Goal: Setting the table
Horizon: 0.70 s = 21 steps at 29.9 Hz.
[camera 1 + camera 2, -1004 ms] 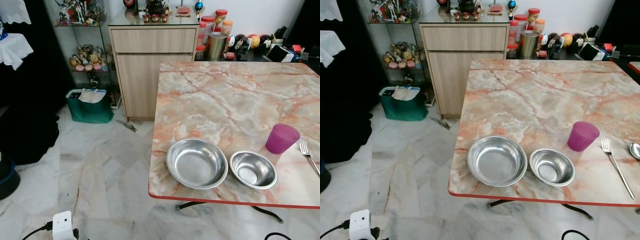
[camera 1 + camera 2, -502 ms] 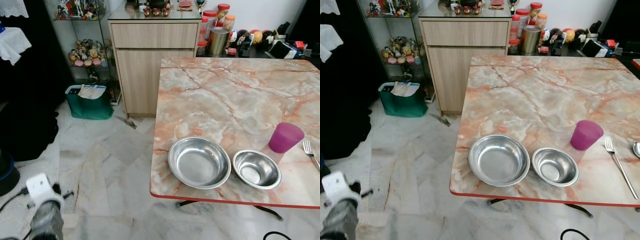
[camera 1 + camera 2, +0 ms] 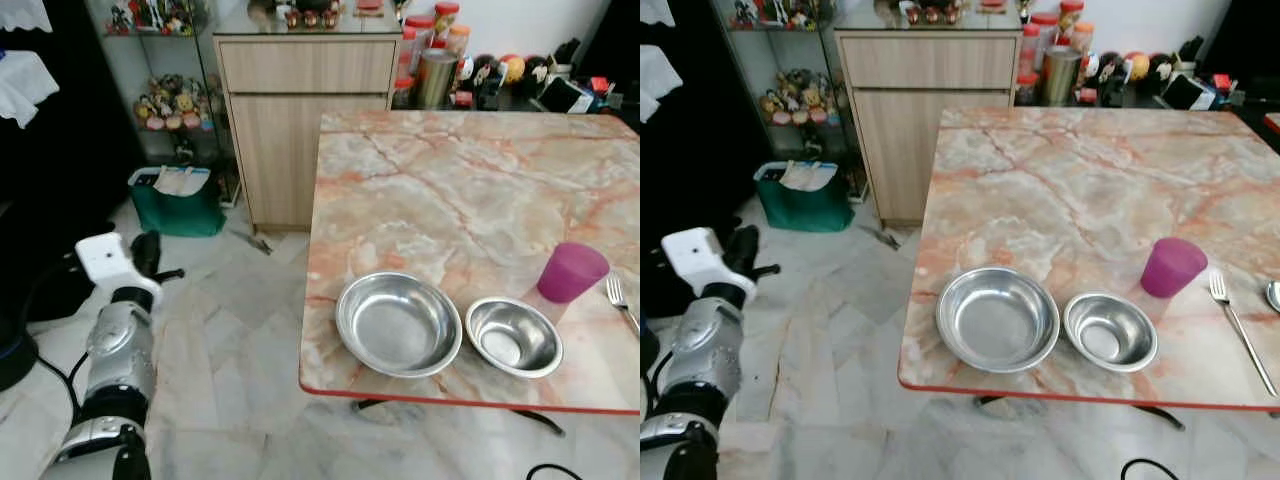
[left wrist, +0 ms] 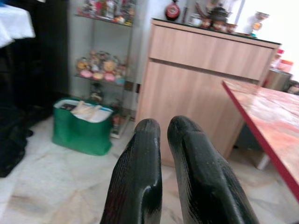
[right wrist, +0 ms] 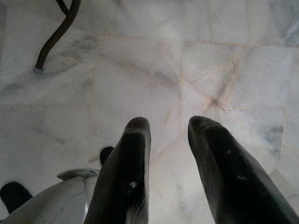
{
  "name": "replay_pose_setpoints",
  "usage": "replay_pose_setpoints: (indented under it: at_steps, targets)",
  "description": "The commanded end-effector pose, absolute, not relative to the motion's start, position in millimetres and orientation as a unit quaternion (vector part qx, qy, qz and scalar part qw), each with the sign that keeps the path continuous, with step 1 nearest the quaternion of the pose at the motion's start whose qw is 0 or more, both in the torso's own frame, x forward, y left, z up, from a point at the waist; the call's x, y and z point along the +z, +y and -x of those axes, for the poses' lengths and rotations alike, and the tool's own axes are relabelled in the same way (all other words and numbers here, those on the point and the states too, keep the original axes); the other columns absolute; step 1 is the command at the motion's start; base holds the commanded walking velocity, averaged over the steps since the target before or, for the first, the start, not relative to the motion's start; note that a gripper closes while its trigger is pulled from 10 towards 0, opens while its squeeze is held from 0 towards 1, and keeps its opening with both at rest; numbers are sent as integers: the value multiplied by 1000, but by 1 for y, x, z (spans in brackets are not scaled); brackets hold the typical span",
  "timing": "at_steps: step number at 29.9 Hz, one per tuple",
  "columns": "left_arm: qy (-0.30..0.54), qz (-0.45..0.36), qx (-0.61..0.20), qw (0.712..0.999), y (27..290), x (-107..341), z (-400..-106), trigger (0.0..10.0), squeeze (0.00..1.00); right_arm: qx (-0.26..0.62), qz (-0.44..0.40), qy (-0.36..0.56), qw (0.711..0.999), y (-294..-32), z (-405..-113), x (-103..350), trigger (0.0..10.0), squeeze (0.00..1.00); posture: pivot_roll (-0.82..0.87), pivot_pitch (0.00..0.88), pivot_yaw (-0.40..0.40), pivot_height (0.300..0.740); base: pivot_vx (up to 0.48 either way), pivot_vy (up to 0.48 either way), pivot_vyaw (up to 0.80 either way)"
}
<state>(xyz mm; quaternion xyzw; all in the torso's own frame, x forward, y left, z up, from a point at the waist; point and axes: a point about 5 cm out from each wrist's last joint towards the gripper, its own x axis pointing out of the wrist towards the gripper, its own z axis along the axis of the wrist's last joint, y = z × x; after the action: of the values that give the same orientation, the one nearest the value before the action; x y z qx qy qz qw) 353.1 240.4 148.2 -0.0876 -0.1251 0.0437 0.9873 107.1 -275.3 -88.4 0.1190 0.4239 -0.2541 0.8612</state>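
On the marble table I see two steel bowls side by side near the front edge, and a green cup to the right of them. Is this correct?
Not quite: the cup is purple, not green, as the right eye view shows. The large bowl and small bowl do sit side by side near the table's front edge.

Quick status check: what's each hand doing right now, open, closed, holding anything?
Left hand: closed, holding nothing, raised beside the table.
Right hand: open, holding nothing, pointing down at the floor.
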Motion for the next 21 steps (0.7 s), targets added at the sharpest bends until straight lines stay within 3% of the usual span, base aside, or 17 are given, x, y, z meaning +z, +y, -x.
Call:
replay_pose_setpoints:
  at_steps: [1, 9, 21]
  targets:
    - [-135, 78, 39, 987, 239, 151, -352, 10000, 0, -259, -114, 426, 860, -278, -104, -88, 10000, 0, 99, 110, -8, 740, 0, 0, 0]
    - [-139, 79, 15, 987, 228, 153, -350, 10000, 0, -269, -123, 417, 860, -278, -104, -88, 10000, 0, 98, 110, -9, 740, 0, 0, 0]
    - [-142, 71, -2, 987, 223, 156, -349, 10000, 0, -266, -120, 418, 860, -278, -103, -88, 10000, 0, 97, 95, -7, 740, 0, -306, -166]
